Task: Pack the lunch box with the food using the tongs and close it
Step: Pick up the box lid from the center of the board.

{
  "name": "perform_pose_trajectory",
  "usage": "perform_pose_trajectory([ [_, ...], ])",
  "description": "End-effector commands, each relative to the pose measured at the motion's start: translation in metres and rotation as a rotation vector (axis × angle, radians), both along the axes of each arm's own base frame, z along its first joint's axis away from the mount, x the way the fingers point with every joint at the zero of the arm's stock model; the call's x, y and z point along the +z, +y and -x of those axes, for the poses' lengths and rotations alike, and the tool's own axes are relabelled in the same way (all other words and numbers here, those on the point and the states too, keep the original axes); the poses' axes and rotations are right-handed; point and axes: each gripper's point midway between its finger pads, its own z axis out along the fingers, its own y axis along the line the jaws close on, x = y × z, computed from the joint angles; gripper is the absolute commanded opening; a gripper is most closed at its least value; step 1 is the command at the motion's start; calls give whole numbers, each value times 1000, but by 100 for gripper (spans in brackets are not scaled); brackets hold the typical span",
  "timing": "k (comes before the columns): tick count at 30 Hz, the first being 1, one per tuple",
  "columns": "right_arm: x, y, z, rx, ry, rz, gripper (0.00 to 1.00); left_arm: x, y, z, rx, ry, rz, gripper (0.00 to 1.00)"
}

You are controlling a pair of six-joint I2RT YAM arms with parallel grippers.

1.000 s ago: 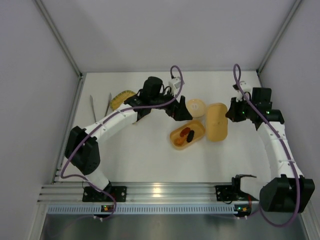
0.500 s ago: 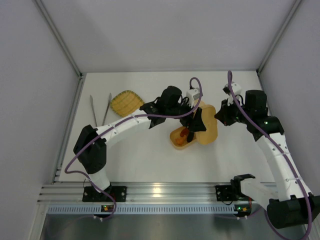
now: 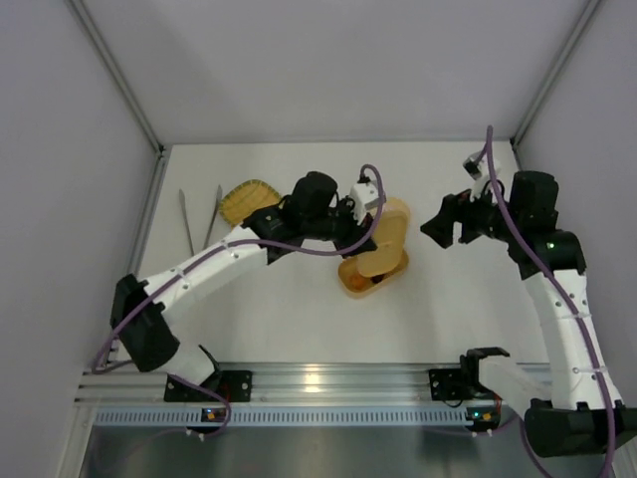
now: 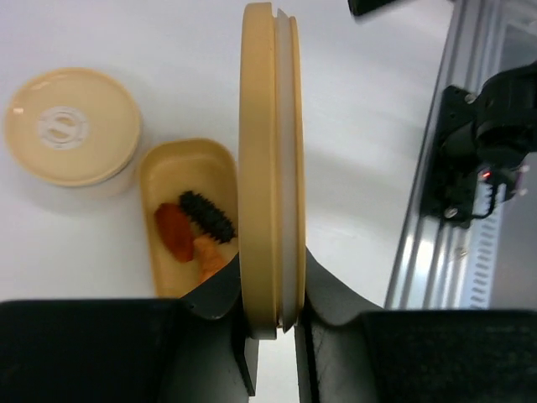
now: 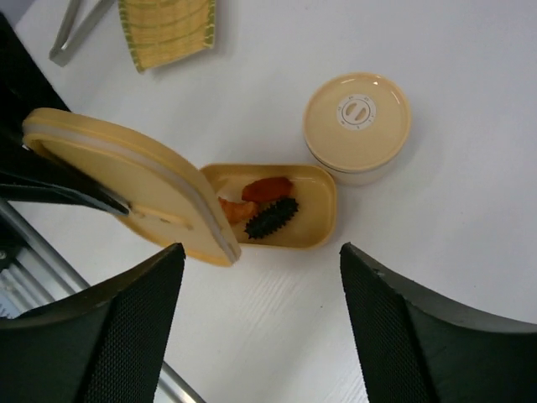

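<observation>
The left tool (image 4: 270, 332) is shut tight on the lid (image 4: 268, 151). It pinches one long side, so the lid stands up on its thin edge. The lid's long side runs across the way the tool points. The box (image 4: 180, 164) lies below the lid and to its left in the left wrist view. It sits flat and open on the worktop (image 3: 299, 319). The food (image 4: 197, 231) is already inside: a red-orange bit, a small orange bit and a dark bumpy bit. The box's long side runs nearly the same way as the lid's long side, so the two are close to lined up. From the right wrist view, the lid's low end hangs over one end of the box. I cannot tell if they touch. I think the lid now has to tip flat toward the box and go down onto its rim. If it comes down crooked, it may sit on one corner. The left arm is right there, so it is the nearer one for this. The right tool (image 5: 262, 260) is wide open and holds nothing, well apart on the right. A round bowl (image 5: 357, 126) with its own lid stands just beside the box. The tongs (image 3: 186, 221) and the yellow tray (image 3: 247, 199) lie well apart at the far left.
</observation>
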Motion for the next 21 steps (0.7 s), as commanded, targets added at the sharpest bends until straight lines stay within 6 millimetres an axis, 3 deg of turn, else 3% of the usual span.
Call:
perform_pose_trajectory([
  [1,28,3,15,68,7,-111,77,40,47,-2,-17,-380,-50,0],
  [2,30,-2,14,57,16,-135,79,54,59,1,-11,-461,-51,0],
  [4,24,1,15,79,90,-206,81,57,71,4,-59,-683,-131,0],
  [5,20,3,15,84,133,-237,82,59,81,13,-72,-786,-139,0],
  [6,16,6,15,94,171,-265,82,62,78,27,-166,-966,-168,0],
  [7,9,11,15,126,223,-304,82,62,83,30,-176,-1078,-209,0],
  [8,9,16,15,123,273,-354,82,41,85,38,-225,-1158,-243,0],
  [9,9,21,16,155,311,-402,81,49,85,56,-314,-1333,-247,0],
  [13,14,36,17,222,352,-473,79,26,88,70,-452,-1507,-336,0],
  [16,11,50,30,286,385,-474,77,12,85,72,-528,-1604,-385,0],
  [18,2,64,44,335,425,-456,77,11,82,74,-558,-1696,-401,0],
  [21,-24,68,54,347,463,-407,76,7,76,77,-582,-1789,-399,0],
])
